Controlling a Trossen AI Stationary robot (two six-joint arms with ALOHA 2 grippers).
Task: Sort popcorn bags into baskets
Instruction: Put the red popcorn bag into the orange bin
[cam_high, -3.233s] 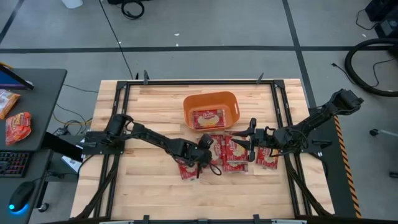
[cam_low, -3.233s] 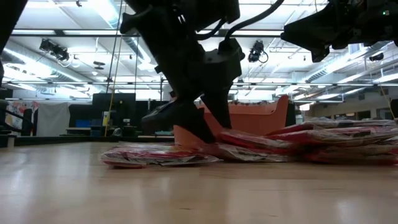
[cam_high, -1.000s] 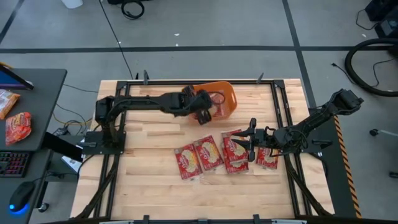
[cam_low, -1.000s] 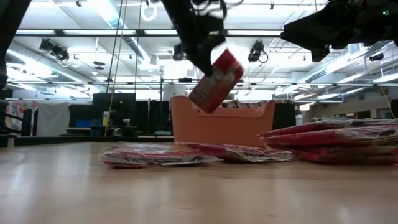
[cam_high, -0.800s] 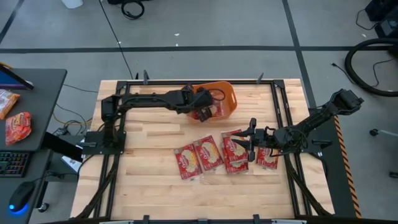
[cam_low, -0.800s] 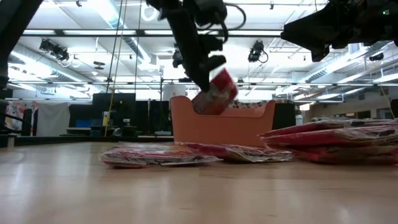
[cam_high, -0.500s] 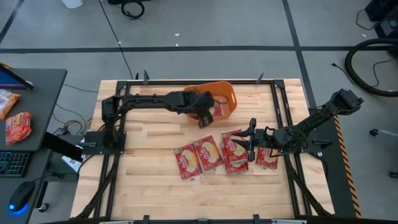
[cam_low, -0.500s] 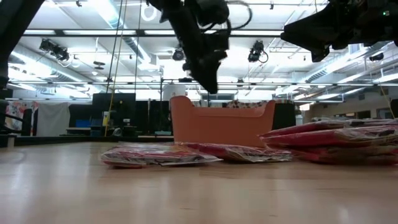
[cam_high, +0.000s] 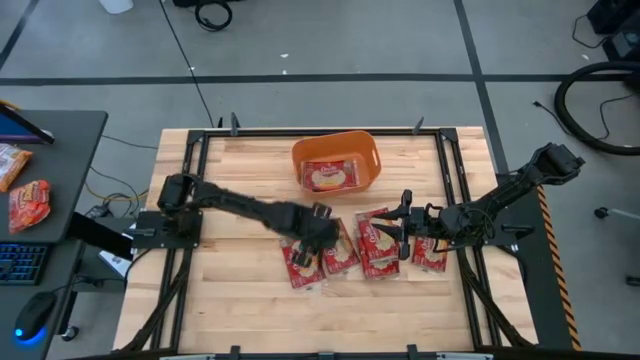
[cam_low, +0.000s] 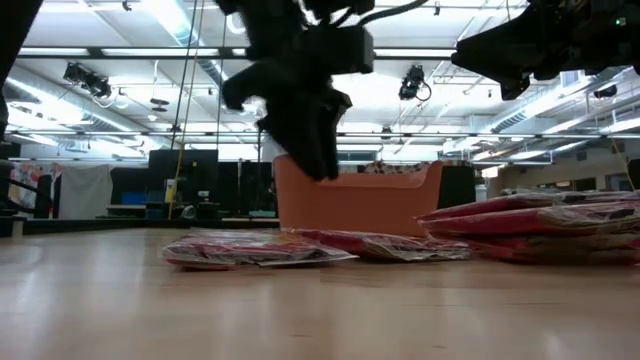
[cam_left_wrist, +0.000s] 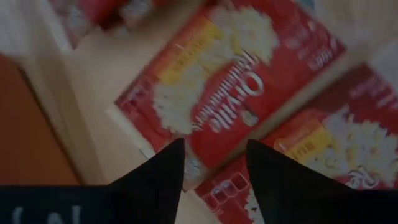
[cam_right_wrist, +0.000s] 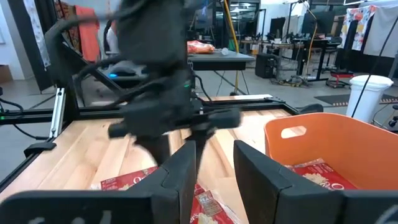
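The sorting is partly done. In the high view an orange basket (cam_high: 338, 163) sits in the upper middle of the table (cam_high: 240, 290), and at least one popcorn bag (cam_high: 329, 176) lies flat inside it; I cannot tell whether another is under it. Five more bags are left on the wood in a row below the basket, in the lower middle of the frame: the leftmost (cam_high: 299, 263), one beside it (cam_high: 338, 250), two overlapping (cam_high: 379, 243), and the last (cam_high: 431, 252) at the right end. By my judgement, under half of the job is finished.

The left gripper (cam_high: 316, 236) hangs above the two left-hand bags, empty, its fingers (cam_left_wrist: 155, 177) spread apart over a bag (cam_left_wrist: 217, 93) in the left wrist view, which suggests that bag is the next one to pick.

The right gripper (cam_high: 403, 228) waits at the right end of the row, over the bags there, holding nothing, with its fingers (cam_right_wrist: 180, 177) parted. The right wrist view shows the basket (cam_right_wrist: 323, 146) at right with a bag (cam_right_wrist: 320, 174) in it.
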